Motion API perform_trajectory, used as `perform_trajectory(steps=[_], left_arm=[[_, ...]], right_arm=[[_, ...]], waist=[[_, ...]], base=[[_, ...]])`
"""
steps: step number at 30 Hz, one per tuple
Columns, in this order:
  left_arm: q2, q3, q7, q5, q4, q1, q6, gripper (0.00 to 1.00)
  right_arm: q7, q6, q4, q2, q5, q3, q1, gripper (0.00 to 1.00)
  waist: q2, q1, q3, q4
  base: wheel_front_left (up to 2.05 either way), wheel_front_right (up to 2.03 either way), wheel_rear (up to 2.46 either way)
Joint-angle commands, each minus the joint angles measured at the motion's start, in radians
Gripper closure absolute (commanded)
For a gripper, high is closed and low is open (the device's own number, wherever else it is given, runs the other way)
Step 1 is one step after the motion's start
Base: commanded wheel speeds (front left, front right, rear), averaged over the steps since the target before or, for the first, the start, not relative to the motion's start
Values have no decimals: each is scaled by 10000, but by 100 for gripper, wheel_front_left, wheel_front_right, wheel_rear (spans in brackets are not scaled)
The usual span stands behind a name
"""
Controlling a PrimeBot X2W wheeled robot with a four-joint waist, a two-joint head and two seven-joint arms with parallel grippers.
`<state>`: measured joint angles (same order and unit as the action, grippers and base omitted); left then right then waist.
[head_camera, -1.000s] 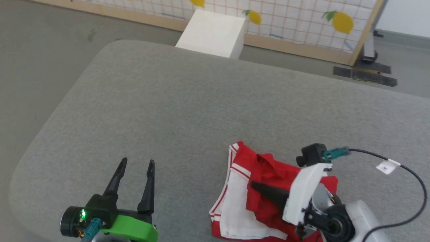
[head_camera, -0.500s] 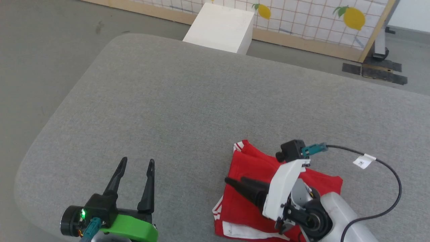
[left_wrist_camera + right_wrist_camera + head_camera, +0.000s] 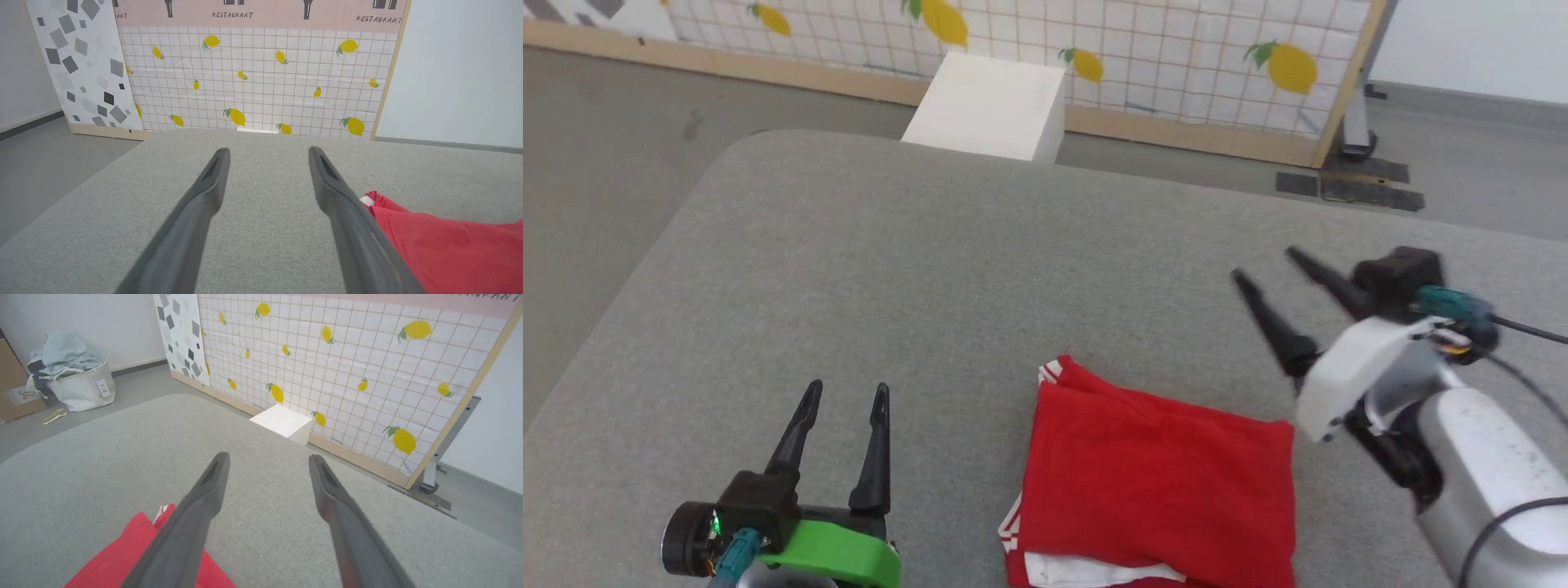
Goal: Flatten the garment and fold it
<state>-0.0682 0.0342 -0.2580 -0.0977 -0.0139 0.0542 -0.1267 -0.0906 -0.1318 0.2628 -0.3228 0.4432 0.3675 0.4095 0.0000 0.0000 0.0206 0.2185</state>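
The garment (image 3: 1160,482) lies folded into a compact red packet on the near part of the grey padded surface (image 3: 931,269). It looks light, soft and limp, so its layers would likely slide apart. A pinch through all layers at a folded edge or corner seems safest. Its long axis appears to run near-to-far, with the striped-trim corner pointing away, though the near edge is cut off. The left gripper (image 3: 846,390) and right gripper (image 3: 1264,264), one on either side of it, both stand wide apart and hold nothing.

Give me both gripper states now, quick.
Left gripper: open, holding nothing, beside the garment.
Right gripper: open, holding nothing, apart from the garment.
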Motion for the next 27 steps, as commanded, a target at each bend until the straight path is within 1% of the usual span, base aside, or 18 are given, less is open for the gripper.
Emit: perform_trajectory(steps=[1, 4, 7, 9, 13, 17, 22, 25, 27], left_arm=[[39, -17, -38, -45, 61, -23, -40, 0], [34, -2, -38, -34, 94, 3, -40, 0], [21, 18, -38, -34, 130, 12, -40, 0], [17, 22, -38, -25, 164, 34, -40, 0], [-14, 86, -38, -33, 174, 84, -40, 0], [-76, 161, -38, -105, 148, 142, -40, 0], [-140, 269, -38, -143, 57, 261, -40, 0], [-158, 331, -38, -138, 8, 339, -40, 0], [-172, 397, -38, -118, -55, 392, -40, 0]], right_arm=[[407, 11, -78, -140, -207, -167, -95, 0], [1139, 11, -288, -468, -723, -629, -533, 0], [1693, 11, -618, -569, -1081, -1262, -1123, 0], [2010, 11, -897, -478, -1269, -1871, -1577, 0], [2391, 11, -1669, -5, -1638, -3024, -2596, 0], [2496, 11, -2577, 825, -1980, -3955, -3640, 0], [2626, 11, -3446, 1848, -2507, -4376, -4863, 0], [2688, 11, -3675, 2180, -2939, -4418, -5352, 0], [2780, 11, -3600, 2277, -3143, -4416, -5573, 0]], waist=[[0, 0, -204, -324], [0, 0, -247, -546], [0, 0, -251, -745], [0, 0, -236, -876], [0, 0, -231, -1062], [0, 0, -227, -1200], [0, 0, -241, -1260], [0, 0, -233, -1283], [0, 0, -221, -1271]], base=[[0, 0, 0], [0, 0, 0], [0, 0, 0], [0, 0, 0], [0, 0, 0], [0, 0, 0], [0, 0, 0], [0, 0, 0], [0, 0, 0]])
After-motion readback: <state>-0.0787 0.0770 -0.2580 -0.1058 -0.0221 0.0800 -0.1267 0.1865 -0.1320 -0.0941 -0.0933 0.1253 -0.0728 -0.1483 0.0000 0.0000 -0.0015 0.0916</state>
